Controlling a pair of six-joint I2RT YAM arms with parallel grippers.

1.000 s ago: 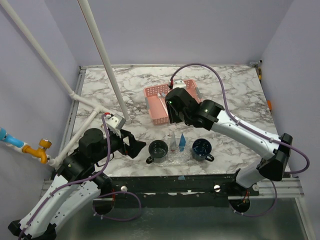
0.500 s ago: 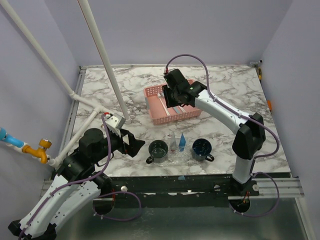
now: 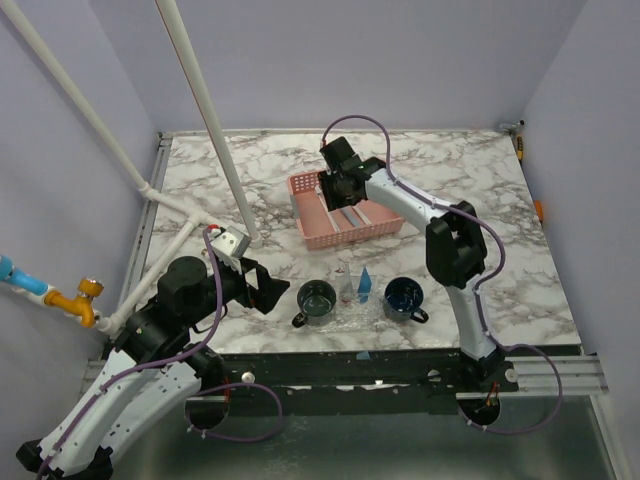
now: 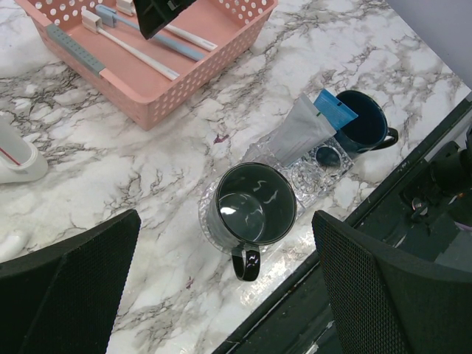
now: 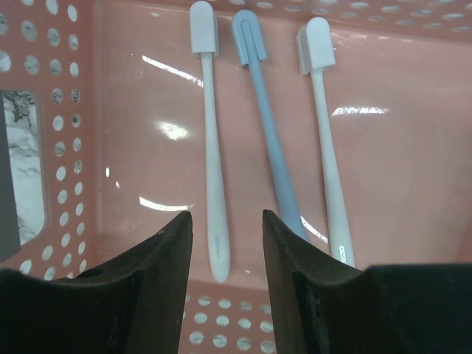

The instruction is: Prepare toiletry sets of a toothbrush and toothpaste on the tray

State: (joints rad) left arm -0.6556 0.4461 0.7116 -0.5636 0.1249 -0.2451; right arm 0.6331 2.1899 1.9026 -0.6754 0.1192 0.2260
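Sinking towards the marble table (image 3: 480,180) within the last second, the right arm (image 3: 440,240) now hangs low over the pink basket (image 3: 345,236), which sits at 12 o'clock from the tray (image 3: 355,315). The tray lies at the table's near edge, a dark mug (image 3: 317,298) and a blue mug (image 3: 404,292) at its two ends and two toothpaste tubes (image 3: 362,284) between them; no brush shows there. The left gripper (image 3: 268,288), at 9 o'clock from the tray, has not stirred, its jaws spread wide and empty. The right gripper (image 5: 225,221) stands half open and holds nothing, straddling the tail of a white toothbrush (image 5: 212,147); a blue toothbrush (image 5: 269,147) and a second white one (image 5: 324,147) lie at its 3 o'clock. This looks like the start of a brush pick, since brushes are what the sets lack.
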